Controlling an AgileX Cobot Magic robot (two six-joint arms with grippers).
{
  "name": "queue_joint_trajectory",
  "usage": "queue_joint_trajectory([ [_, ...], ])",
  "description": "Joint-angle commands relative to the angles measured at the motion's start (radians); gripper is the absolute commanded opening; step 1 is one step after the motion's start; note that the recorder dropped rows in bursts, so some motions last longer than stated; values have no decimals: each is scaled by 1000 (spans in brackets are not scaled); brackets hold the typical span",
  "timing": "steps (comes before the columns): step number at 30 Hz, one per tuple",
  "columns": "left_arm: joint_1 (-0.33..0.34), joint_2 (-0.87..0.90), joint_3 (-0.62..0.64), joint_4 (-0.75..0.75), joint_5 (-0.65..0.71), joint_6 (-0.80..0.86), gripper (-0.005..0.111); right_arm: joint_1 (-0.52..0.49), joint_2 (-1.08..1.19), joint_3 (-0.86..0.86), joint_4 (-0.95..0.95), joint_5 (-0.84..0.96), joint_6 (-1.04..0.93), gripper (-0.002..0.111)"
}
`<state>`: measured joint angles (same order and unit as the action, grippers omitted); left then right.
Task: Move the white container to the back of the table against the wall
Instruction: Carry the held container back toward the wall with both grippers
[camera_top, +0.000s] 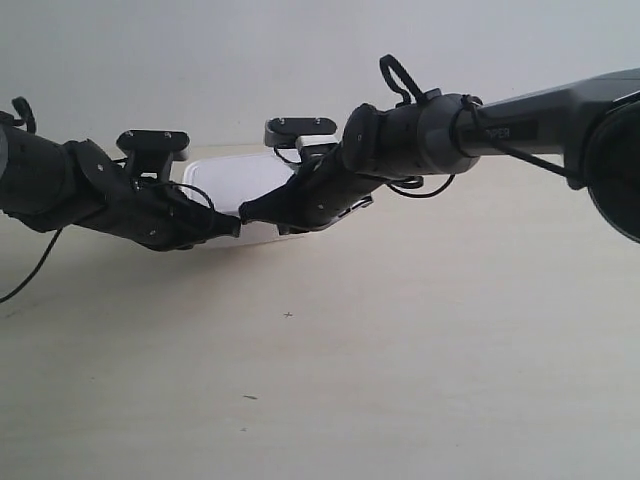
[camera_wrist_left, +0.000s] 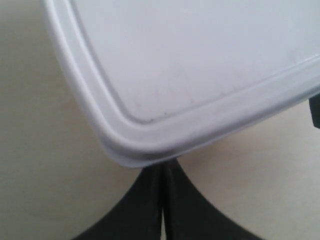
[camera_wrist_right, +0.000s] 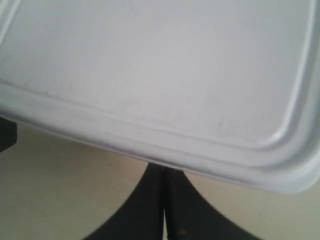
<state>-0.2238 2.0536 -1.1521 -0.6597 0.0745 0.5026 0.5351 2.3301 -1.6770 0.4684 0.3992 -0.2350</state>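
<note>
The white container (camera_top: 238, 181) lies flat on the table (camera_top: 420, 340) at the back, near the wall (camera_top: 200, 70); whether it touches the wall cannot be told. My left gripper (camera_top: 231, 227) is shut, with its tips against the box's near rounded corner (camera_wrist_left: 135, 150). The left gripper (camera_wrist_left: 164, 167) holds nothing. My right gripper (camera_top: 249, 211) is also shut and empty, and the right gripper (camera_wrist_right: 163, 170) has its tips under the lid rim on the near long side of the white container (camera_wrist_right: 165, 75). The two grippers' tips sit close together.
Both black arms reach in low over the table, one from each side of the exterior view. A few tiny dark specks (camera_top: 288, 315) mark the cream surface in front. A cable (camera_top: 30, 275) trails from the arm at the exterior view's left.
</note>
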Motion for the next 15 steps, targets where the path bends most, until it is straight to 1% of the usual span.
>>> queue_joint_trajectory([
  [1,-5,22,-25,11,-37,4,0,-3,36,-37,-20,13,2,0],
  [6,-5,42,-32,20,-81,4,0,-3,42,-38,-35,-9,2,0],
  [13,-5,84,-99,22,-69,4,0,-3,42,-48,-77,-27,6,0],
  [15,-5,88,-113,22,-67,4,0,-5,42,-48,-103,-35,37,0],
])
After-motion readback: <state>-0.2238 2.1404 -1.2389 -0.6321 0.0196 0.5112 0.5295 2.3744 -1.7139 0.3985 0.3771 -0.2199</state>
